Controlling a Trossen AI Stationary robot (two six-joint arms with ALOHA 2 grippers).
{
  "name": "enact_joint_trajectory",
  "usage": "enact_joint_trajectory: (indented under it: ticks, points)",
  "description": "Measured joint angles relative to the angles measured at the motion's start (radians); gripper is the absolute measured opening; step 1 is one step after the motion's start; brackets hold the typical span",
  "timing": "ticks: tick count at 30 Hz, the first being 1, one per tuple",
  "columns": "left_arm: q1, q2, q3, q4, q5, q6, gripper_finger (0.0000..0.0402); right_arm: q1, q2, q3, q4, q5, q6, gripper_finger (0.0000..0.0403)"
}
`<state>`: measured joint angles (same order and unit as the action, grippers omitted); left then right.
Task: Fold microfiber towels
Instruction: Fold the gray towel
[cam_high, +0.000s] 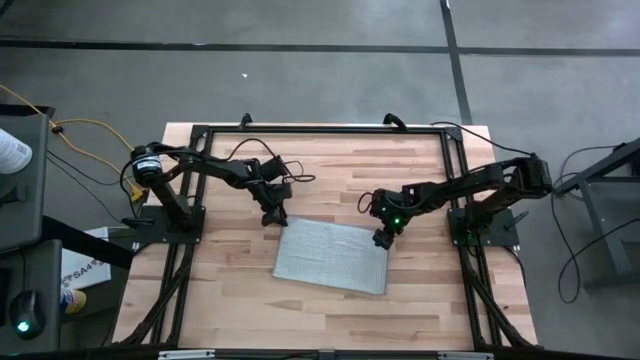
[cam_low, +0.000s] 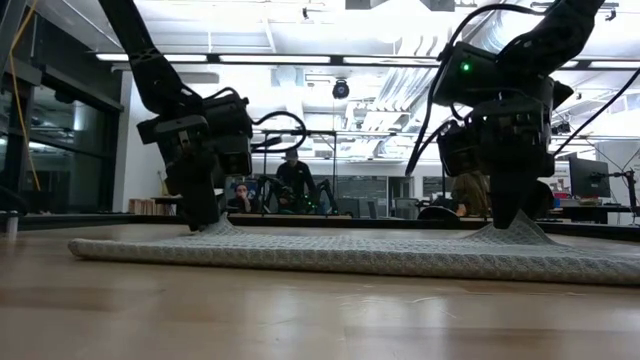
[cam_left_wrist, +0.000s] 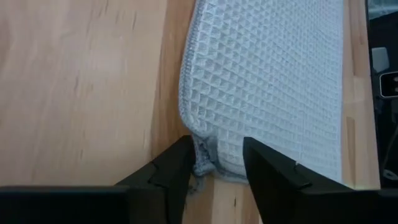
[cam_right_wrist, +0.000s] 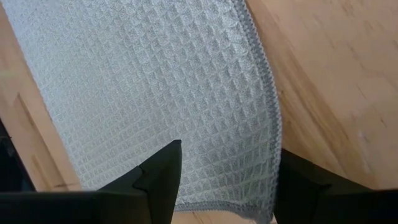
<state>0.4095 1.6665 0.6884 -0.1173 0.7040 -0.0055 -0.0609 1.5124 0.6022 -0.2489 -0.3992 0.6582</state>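
Now grey-blue waffle-weave towel (cam_high: 331, 257) lies flat mid-surface (cam_high: 230, 300), nearer front edge. Left hand (cam_high: 271, 217) pinches its rear left corner; right hand (cam_high: 381, 239) spread astride rear right corner.

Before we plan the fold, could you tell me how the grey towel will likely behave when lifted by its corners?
The towel probably droops between lift points: the low view shows it peaking at the left gripper and the right gripper. It looks thin, so likely light. Its waffle texture probably grips rather than slips.
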Motion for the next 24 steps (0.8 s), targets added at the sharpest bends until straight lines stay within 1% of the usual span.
enact_joint_trajectory:
  ticks: [6,10,14,21,22,24]
  points:
    - [0.000,0.000,0.000,0.025,-0.013,0.000,0.0161,0.010,0.000,0.001,0.002,0.005,0.001,0.0199]
    - [0.000,0.000,0.000,0.029,-0.032,-0.003,0.0154,0.010,0.000,0.001,0.002,0.004,0.002,0.0199]
    - [0.000,0.000,0.000,0.029,-0.046,-0.003,0.0116,0.010,0.000,0.001,0.001,0.004,0.002,0.0199]
    - [0.001,0.000,0.000,0.025,-0.055,-0.003,0.0023,0.011,0.000,0.000,0.000,0.006,0.003,0.0196]
    - [0.001,0.000,0.000,0.025,-0.055,-0.003,0.0013,0.011,0.000,0.000,0.000,0.007,0.003,0.0193]
    - [0.001,0.000,0.000,0.025,-0.053,-0.003,0.0006,0.011,0.000,0.000,0.000,0.008,0.005,0.0180]
